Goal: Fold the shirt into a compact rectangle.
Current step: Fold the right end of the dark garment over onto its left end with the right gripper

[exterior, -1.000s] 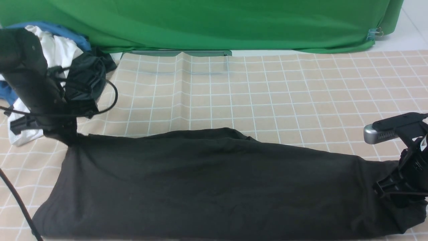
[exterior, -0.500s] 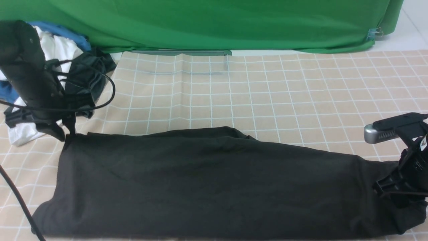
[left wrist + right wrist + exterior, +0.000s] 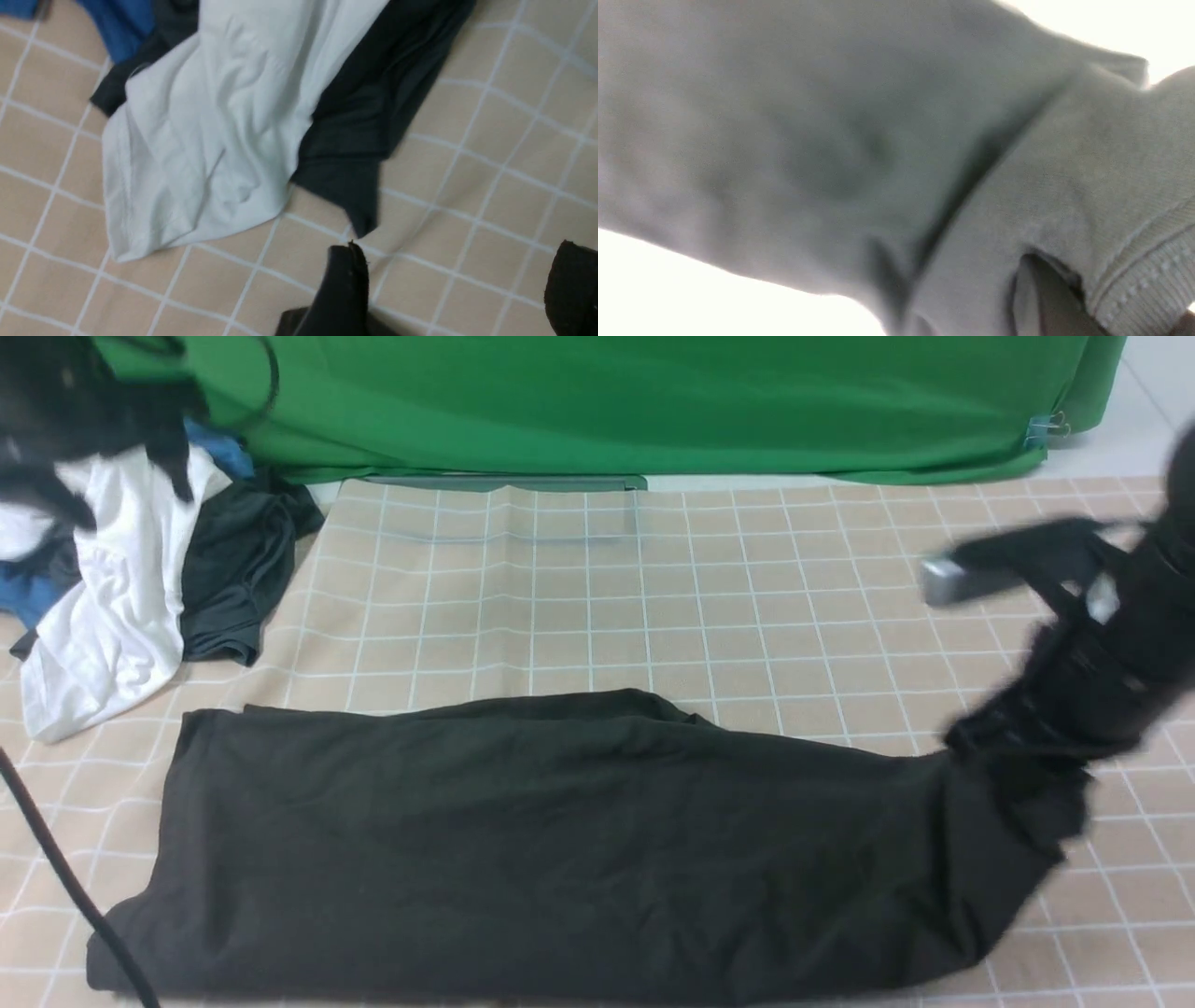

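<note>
The black shirt (image 3: 560, 840) lies as a long folded band across the near part of the checked cloth (image 3: 653, 597). Its left end rests flat. The right end is raised off the cloth, pinched by my right gripper (image 3: 1018, 756), which is shut on it and blurred. The right wrist view is filled with the shirt's fabric (image 3: 831, 140) and a ribbed hem (image 3: 1148, 270). High at the back left, my left gripper (image 3: 112, 476) hangs blurred over the clothes pile. It is open, with nothing between its fingers (image 3: 343, 284), clear of the shirt.
A pile at the back left holds a white garment (image 3: 112, 607), a dark grey garment (image 3: 233, 569) and a blue one (image 3: 28, 597). A green backdrop (image 3: 607, 401) closes the back. A black cable (image 3: 65, 896) runs along the near left edge.
My left gripper opened, let go of the shirt's far left corner and rose toward the back left. My right gripper lifted the shirt's right end and carried it leftward.
</note>
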`<state>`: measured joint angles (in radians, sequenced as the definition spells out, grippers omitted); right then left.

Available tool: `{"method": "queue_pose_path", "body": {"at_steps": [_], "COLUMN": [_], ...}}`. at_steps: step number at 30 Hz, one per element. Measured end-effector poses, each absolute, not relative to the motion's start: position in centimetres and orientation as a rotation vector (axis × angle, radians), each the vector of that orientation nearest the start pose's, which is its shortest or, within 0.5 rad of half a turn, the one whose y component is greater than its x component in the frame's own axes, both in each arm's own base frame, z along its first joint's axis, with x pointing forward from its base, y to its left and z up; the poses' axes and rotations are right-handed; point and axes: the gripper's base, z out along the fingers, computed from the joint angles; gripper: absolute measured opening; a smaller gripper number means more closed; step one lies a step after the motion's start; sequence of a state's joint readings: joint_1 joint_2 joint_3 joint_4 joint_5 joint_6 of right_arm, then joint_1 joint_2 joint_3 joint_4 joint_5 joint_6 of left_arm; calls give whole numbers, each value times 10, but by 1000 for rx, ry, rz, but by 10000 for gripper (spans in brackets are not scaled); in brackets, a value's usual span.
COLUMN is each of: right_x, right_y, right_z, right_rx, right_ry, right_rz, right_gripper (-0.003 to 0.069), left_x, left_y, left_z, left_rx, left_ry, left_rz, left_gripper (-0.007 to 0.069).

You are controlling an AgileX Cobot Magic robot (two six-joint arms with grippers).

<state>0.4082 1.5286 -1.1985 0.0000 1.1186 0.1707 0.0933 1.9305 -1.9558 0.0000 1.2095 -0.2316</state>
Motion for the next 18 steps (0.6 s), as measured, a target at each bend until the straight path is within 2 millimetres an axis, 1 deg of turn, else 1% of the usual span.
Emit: {"method": "queue_pose_path", "body": {"at_steps": [2,3,4,6,7,8,9,10,11,13,14,15,16,18], "right_x": [268,268,265,261,258,259,258,256,254,253,253,253,253,257], "right_y": [141,147,169,194,211,215,226,247,267,282,304,321,333,358], "right_z": [297,301,317,333,339,341,345,350,353,352,344,339,337,325], "right_rx": [-387,-400,-415,-444,-469,-470,-493,-535,-580,-608,-640,-661,-675,-692], "right_ry": [2851,2836,2781,2715,2686,2675,2652,2616,2580,2565,2556,2541,2520,2464], "right_rz": [138,149,214,286,327,338,364,407,453,484,526,562,589,641], "right_gripper": [85,85,85,85,85,85,85,85,85,85,85,85,85,85], "left_x": [418,418,408,398,389,387,381,368,359,351,341,333,328,320], "left_y": [35,34,30,27,25,25,24,23,22,22,21,21,21,20], "left_z": [364,367,390,408,420,422,430,442,450,456,463,467,469,471], "left_rx": [-420,-418,-389,-370,-354,-353,-340,-323,-316,-312,-309,-307,-306,-306], "left_ry": [2573,2562,2504,2462,2433,2428,2409,2380,2362,2352,2335,2325,2322,2318], "left_rz": [-107,-122,-174,-206,-215,-217,-218,-215,-212,-207,-197,-190,-189,-189], "left_gripper": [513,512,489,470,451,448,438,419,408,398,388,381,377,375]}}
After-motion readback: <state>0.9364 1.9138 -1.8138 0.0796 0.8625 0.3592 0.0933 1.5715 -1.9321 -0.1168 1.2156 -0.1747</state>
